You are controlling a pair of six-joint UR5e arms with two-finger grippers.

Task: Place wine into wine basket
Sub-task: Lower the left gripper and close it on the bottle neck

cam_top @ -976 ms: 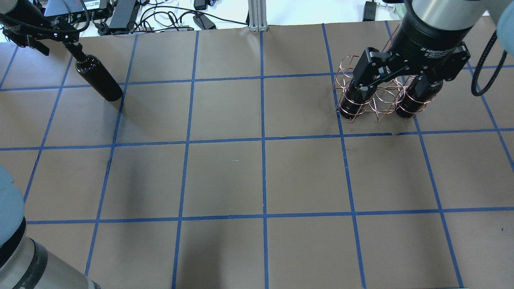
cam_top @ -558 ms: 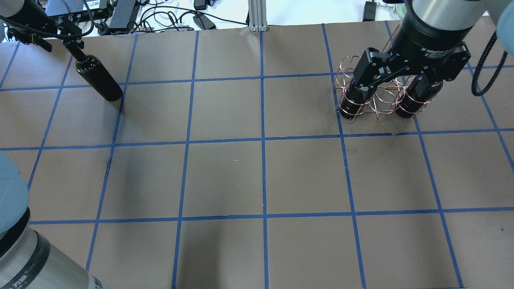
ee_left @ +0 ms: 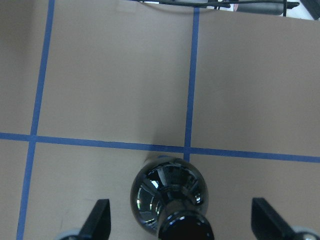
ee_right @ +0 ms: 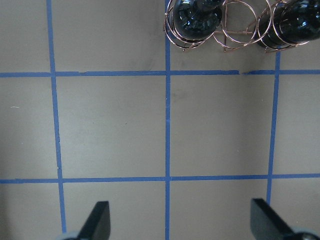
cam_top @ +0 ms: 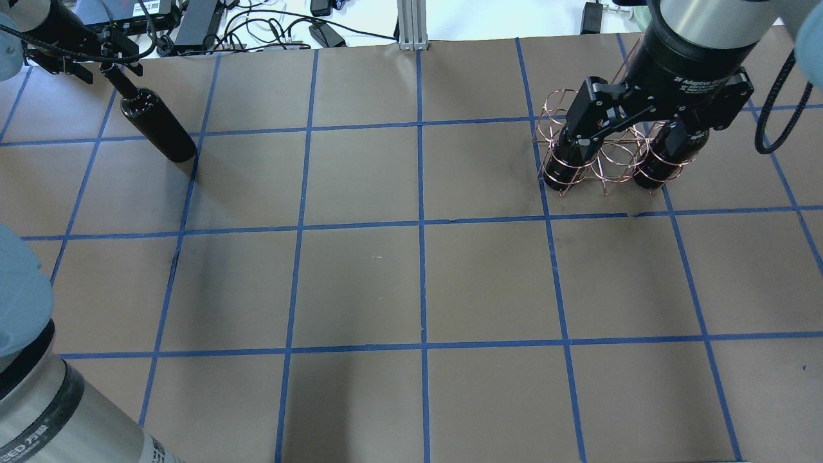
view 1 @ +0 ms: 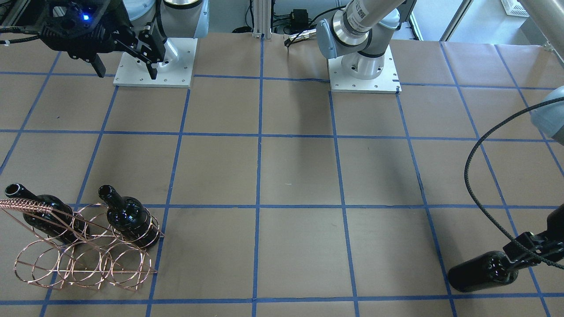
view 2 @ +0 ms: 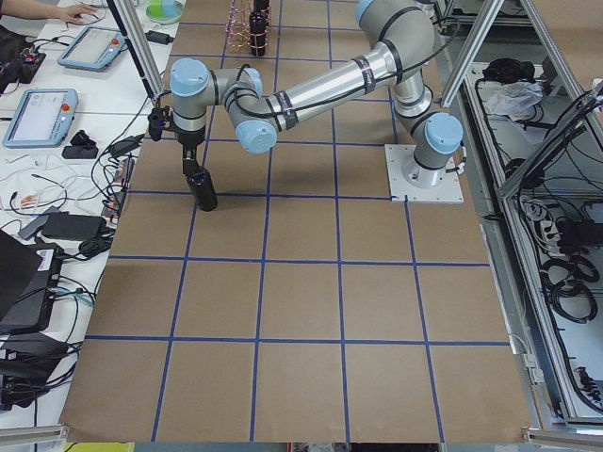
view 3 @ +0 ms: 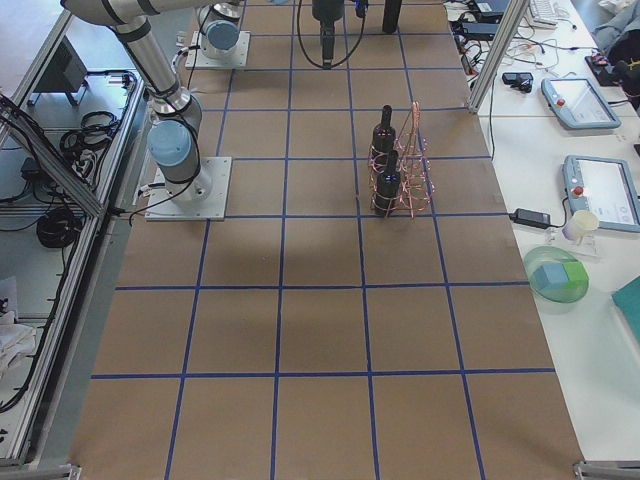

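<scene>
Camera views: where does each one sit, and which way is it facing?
Front-facing: across the table, facing the robot; both arm bases at top.
Overhead: behind the robot, looking forward and down; right hand overlaps the wine basket.
Exterior left: table end; left arm near, above the wine.
Exterior right: opposite end; right arm near, basket mid-table.
Left wrist: down on the wine; open left hand.
Right wrist: down on table, basket at top.
Front-facing and overhead share wine and basket.
</scene>
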